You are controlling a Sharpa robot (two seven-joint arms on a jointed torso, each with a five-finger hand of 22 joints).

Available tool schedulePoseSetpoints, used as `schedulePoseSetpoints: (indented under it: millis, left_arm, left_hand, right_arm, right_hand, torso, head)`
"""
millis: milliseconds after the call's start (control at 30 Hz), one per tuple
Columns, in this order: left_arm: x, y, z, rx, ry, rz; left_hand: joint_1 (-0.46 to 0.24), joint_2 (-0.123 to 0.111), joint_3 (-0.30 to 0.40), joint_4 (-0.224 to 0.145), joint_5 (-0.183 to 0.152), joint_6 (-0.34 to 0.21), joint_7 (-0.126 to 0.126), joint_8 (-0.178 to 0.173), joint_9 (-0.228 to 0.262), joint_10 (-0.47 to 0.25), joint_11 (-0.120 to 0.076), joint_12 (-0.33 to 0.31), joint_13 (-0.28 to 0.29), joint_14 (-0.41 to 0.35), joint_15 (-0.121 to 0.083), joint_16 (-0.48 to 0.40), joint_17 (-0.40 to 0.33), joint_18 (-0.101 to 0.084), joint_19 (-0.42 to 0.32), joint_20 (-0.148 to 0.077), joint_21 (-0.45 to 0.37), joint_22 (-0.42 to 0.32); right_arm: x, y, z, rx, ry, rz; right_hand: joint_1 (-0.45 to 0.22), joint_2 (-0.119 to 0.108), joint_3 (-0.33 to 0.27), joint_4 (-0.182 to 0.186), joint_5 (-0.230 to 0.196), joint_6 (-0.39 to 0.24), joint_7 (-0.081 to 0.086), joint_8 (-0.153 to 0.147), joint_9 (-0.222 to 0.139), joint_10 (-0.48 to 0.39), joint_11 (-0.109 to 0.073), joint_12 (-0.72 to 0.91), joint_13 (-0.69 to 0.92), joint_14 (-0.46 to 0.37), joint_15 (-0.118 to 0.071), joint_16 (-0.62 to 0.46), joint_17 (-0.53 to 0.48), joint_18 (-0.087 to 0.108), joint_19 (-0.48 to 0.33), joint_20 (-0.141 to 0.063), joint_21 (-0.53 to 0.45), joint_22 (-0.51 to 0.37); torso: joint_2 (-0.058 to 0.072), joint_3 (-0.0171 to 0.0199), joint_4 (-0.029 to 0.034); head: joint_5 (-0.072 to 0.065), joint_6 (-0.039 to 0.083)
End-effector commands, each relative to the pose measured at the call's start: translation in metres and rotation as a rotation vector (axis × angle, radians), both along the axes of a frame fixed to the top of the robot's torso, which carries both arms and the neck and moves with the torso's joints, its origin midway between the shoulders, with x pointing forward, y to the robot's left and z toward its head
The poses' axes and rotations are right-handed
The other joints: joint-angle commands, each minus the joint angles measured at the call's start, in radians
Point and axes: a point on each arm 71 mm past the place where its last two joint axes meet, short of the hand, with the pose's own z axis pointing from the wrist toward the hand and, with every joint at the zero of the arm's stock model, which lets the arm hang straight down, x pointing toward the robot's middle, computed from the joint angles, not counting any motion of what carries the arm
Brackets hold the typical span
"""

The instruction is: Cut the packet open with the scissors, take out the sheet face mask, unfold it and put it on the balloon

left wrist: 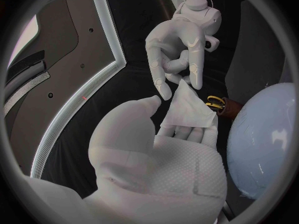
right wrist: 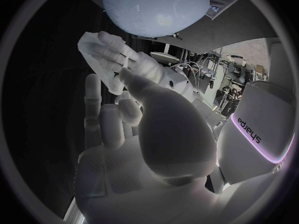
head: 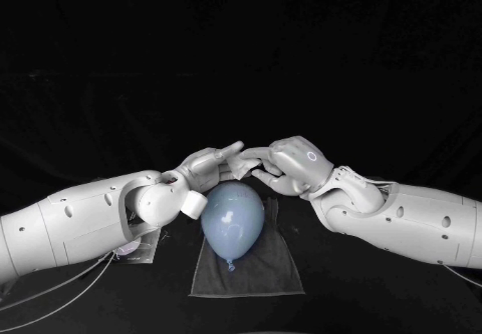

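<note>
The folded white sheet mask (left wrist: 187,109) lies across the fingers of my left hand (left wrist: 156,149), which holds it up above the far end of the balloon. My right hand (left wrist: 181,50) reaches in from the opposite side, its fingertips (left wrist: 164,87) spread on either side of the mask's upper corner with a gap showing. In the head view the left hand (head: 206,167) and right hand (head: 289,161) meet just beyond the pale blue balloon (head: 233,219). The right wrist view shows the mask (right wrist: 93,50) on the left hand's fingers. Yellow-handled scissors (left wrist: 216,102) stand in a brown holder.
The balloon rests on a grey cloth (head: 251,275) at the table's middle front. The cut packet (head: 138,249) lies by the cloth, partly under my left arm. Both forearms flank the balloon closely.
</note>
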Motion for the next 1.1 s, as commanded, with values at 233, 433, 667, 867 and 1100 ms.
schedulePoseSetpoints:
  millis: [233, 433, 667, 867, 1100]
  left_arm:
    - [-0.0028, -0.0046, 0.0027, -0.022, -0.004, -0.04]
    - [-0.0033, -0.0051, 0.0029, -0.024, -0.003, -0.045]
    - [-0.0036, -0.0057, 0.0029, -0.026, -0.002, -0.048]
    - [-0.0034, -0.0056, 0.0027, -0.024, 0.0, -0.046]
    - [-0.0025, -0.0045, 0.0022, -0.017, 0.0, -0.034]
  left_hand:
    - [-0.006, 0.003, -0.003, 0.01, -0.002, 0.025, 0.054, 0.015, 0.006, 0.021, -0.002, 0.0, 0.002, 0.015, -0.001, 0.006, 0.004, -0.009, 0.01, 0.002, 0.002, 0.002]
    - [-0.006, 0.005, -0.004, 0.015, -0.002, 0.036, 0.05, 0.024, 0.01, 0.033, -0.005, 0.001, 0.002, 0.024, -0.003, 0.008, 0.006, -0.008, 0.023, 0.001, 0.004, 0.003]
    - [-0.006, 0.006, -0.004, 0.016, -0.002, 0.038, 0.05, 0.025, 0.01, 0.036, -0.005, 0.001, 0.003, 0.027, -0.004, 0.009, 0.006, -0.008, 0.029, 0.001, 0.005, 0.004]
    - [-0.006, 0.006, -0.004, 0.016, -0.002, 0.038, 0.049, 0.026, 0.011, 0.037, -0.005, 0.001, 0.003, 0.028, -0.004, 0.009, 0.007, -0.008, 0.03, 0.001, 0.005, 0.004]
    - [-0.003, 0.001, -0.007, 0.016, -0.002, 0.025, 0.056, 0.02, 0.008, 0.023, -0.002, -0.002, 0.001, 0.028, -0.003, 0.009, 0.007, -0.007, 0.038, 0.001, 0.007, 0.005]
  right_arm:
    - [0.0, 0.0012, 0.0013, -0.007, -0.063, 0.005]
    - [-0.0005, 0.0012, 0.002, -0.001, -0.076, 0.011]
    - [-0.002, 0.0015, 0.0034, 0.02, -0.085, 0.022]
    - [-0.0034, 0.0011, 0.0055, 0.056, -0.085, 0.03]
    - [-0.0049, 0.0009, 0.0071, 0.087, -0.069, 0.029]
  right_hand:
    - [0.025, 0.027, 0.047, -0.045, -0.003, 0.088, 0.005, 0.05, 0.011, 0.05, 0.003, 0.066, 0.041, 0.036, 0.0, 0.031, 0.046, 0.016, -0.051, -0.007, 0.098, 0.103]
    - [0.024, 0.039, 0.072, -0.06, -0.003, 0.132, 0.0, 0.08, 0.018, 0.069, -0.002, 0.093, 0.059, 0.055, -0.005, 0.043, 0.069, 0.021, -0.058, -0.01, 0.118, 0.127]
    - [-0.001, 0.047, 0.078, -0.052, -0.004, 0.158, -0.003, 0.102, 0.026, 0.094, -0.005, 0.121, 0.08, 0.078, -0.007, 0.054, 0.097, 0.021, -0.05, -0.011, 0.13, 0.139]
    - [-0.062, 0.063, 0.06, -0.006, -0.004, 0.178, -0.005, 0.124, 0.035, 0.132, -0.004, 0.159, 0.114, 0.108, -0.006, 0.066, 0.135, 0.021, -0.036, -0.008, 0.114, 0.129]
    - [-0.147, 0.124, 0.029, 0.139, -0.004, 0.164, -0.035, 0.182, 0.085, 0.202, -0.021, 0.218, 0.174, 0.167, -0.015, 0.082, 0.212, 0.023, 0.046, -0.009, 0.012, 0.044]
  torso:
    - [0.0, 0.0, -0.0001]
    - [-0.001, 0.0003, -0.0002]
    - [0.0, 0.0001, -0.0004]
    - [-0.001, -0.0003, -0.0005]
    - [-0.001, -0.0002, -0.0005]
  head:
    - [0.0, 0.002]
    - [0.0, 0.004]
    - [-0.001, 0.005]
    - [-0.001, 0.004]
    - [-0.001, 0.004]
